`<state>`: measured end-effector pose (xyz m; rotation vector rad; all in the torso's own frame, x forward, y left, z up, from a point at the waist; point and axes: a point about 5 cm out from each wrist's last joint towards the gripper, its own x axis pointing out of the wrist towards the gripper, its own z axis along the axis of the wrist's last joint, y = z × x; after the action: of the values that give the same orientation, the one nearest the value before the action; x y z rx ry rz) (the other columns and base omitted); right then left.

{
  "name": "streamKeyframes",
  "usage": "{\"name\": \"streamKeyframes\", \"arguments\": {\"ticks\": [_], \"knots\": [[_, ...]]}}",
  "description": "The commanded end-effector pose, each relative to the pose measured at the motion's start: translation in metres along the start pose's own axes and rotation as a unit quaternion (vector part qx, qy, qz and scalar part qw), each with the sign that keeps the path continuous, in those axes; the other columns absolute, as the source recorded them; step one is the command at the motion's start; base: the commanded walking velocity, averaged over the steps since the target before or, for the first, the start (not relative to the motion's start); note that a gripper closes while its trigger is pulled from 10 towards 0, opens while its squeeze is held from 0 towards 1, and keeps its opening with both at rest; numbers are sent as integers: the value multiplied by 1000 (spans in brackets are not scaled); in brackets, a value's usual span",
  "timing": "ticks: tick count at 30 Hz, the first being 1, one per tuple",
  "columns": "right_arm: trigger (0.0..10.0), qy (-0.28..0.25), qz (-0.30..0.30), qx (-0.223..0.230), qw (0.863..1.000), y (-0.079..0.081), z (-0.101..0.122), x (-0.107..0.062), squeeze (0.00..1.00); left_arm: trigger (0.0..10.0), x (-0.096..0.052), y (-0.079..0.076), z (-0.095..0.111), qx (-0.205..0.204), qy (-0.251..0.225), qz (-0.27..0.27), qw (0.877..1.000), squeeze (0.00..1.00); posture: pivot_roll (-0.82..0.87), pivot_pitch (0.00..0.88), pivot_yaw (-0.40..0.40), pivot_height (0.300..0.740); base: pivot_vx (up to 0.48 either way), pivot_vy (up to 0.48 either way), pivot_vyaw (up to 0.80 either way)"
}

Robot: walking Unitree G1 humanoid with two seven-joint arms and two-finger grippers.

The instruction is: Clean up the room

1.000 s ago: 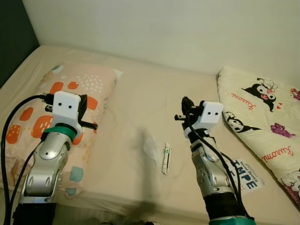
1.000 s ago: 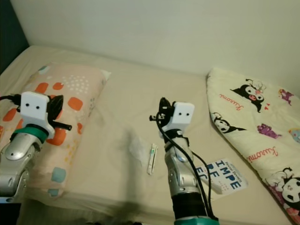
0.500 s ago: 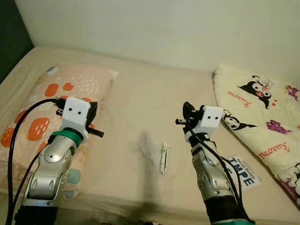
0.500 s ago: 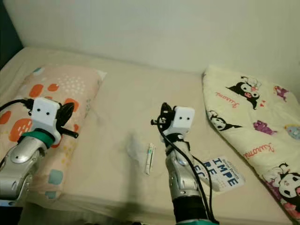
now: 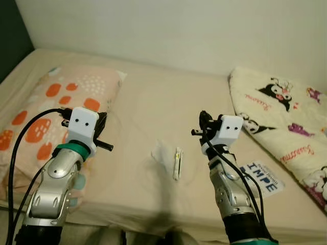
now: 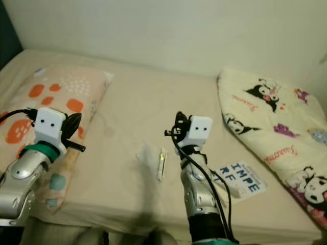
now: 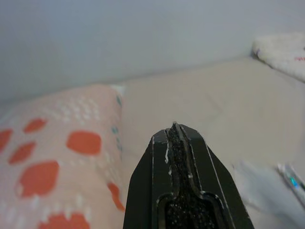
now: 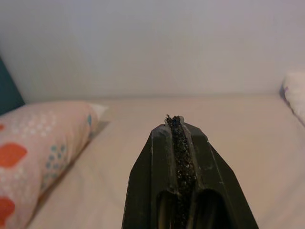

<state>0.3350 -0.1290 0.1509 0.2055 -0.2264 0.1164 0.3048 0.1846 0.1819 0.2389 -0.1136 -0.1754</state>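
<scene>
Though pinched empty, right gripper (image 5: pixel 203 122) high above bed

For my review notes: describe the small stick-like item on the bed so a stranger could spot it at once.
On the bed, between the pillow and the cartoon blanket, lies a crumpled clear wrapper. Right beside it lies the stick: thin, white, with a green mark, unlike the flat printed card nearer the blanket.
</scene>
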Motion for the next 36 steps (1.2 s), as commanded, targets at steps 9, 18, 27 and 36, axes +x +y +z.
{"name": "streamKeyframes", "arguments": {"ticks": [9,18,27,36], "knots": [[10000,13,-1,-6,1000,-3,-5,-3,0,10000,-2,-4,-8,-3,14,-1,1000,0,135,88,-48,616,0,0,0],[10000,14,2,-7,1000,-3,-5,-4,0,10000,-2,-4,-8,-5,14,3,1000,0,133,87,-53,616,0,0,0],[10000,62,30,-25,997,2,-21,-8,0,10000,-7,-4,-15,-5,26,2,1000,0,134,116,-63,616,0,0,0],[10000,117,3,-72,991,2,-41,6,0,10000,-27,1,-32,53,66,-26,996,0,137,240,-77,616,0,0,0]]}}
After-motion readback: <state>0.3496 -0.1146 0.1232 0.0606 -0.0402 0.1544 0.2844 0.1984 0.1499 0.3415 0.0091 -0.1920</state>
